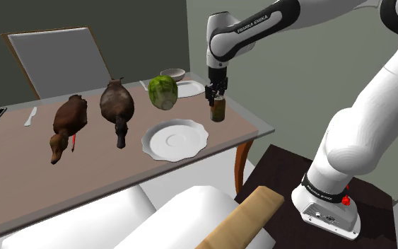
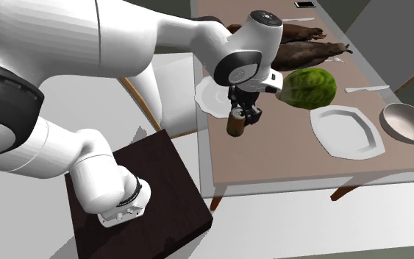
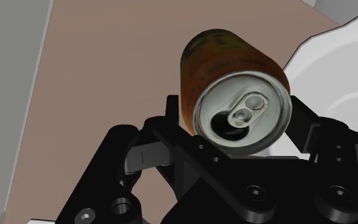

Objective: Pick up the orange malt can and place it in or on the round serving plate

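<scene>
Clasping the orange can (image 3: pixel 227 62), gripper (image 3: pixel 238 114) partly closed.

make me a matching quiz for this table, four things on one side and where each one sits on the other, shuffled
Things
1. orange can with silver top
2. round white scalloped plate
3. green leafy cabbage
4. pale round bowl

Places
A. far end of the table, past the angular white plate
B. bare, near the table's front edge in the shoulder view
C. clasped in the black gripper
D. between a brown bird and the angular white plate

Pairs: 1-C, 2-B, 3-D, 4-A
</scene>
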